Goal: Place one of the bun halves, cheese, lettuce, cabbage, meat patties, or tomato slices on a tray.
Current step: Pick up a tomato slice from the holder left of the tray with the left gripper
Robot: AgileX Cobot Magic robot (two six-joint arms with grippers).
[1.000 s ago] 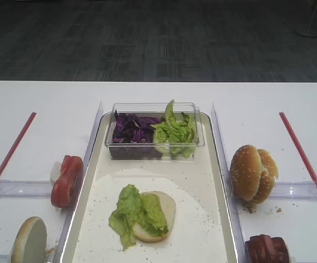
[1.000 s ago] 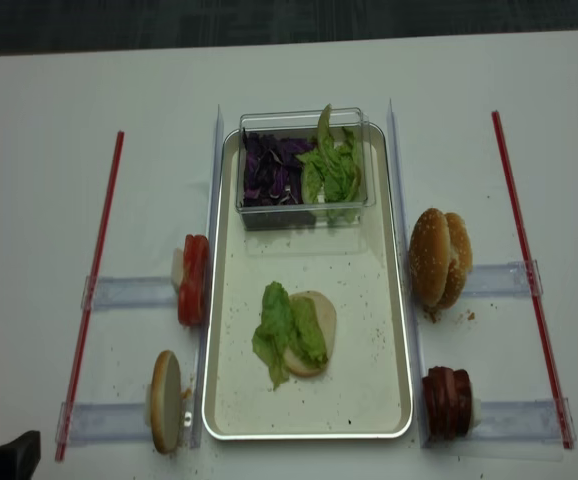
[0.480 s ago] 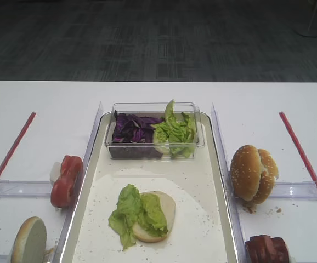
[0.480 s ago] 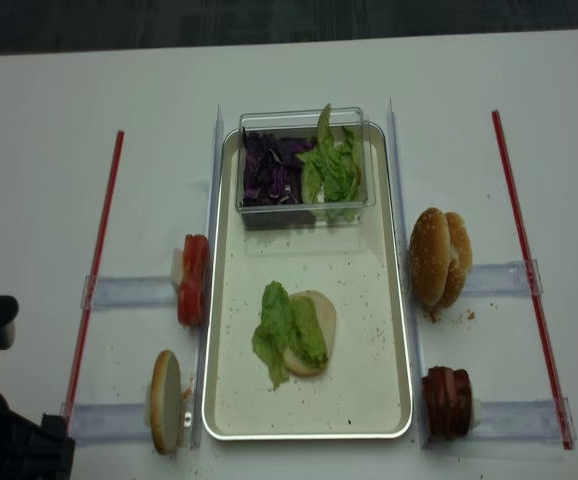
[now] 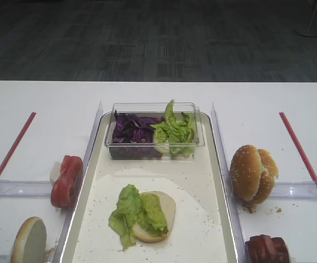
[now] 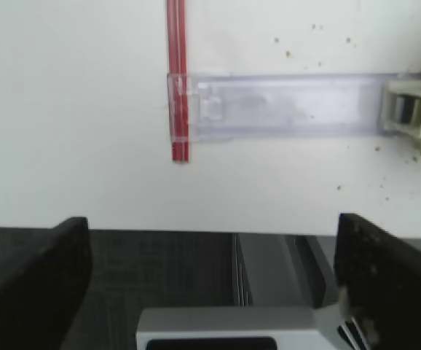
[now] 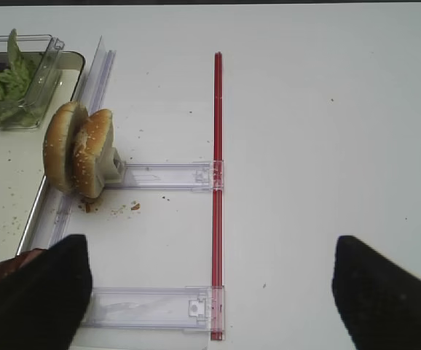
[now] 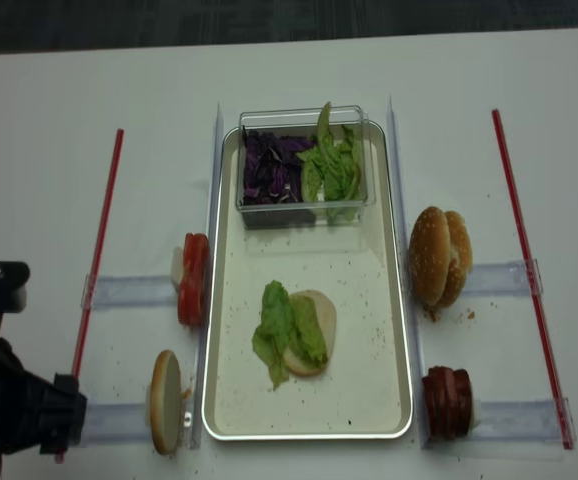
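Left fingers (image 6: 210,292) spread wide, empty, at lower left; right fingers (image 7: 210,292) likewise. Reaching for tomato slices (image 8: 193,279), they could topple them, missing the tray (image 8: 399,330).

Dark brown-red stack of discs (image 5: 267,249) cut off at bottom edge of first high view; same for pale-faced bun half (image 5: 29,240). Black left arm (image 8: 9,410) cropped at realsense corner. Right gripper fingertips (image 7: 32,299) blurred, cropped.

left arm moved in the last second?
Yes. In the realsense view the black left arm has risen from the bottom-left corner, further into view, toward the long red strip.
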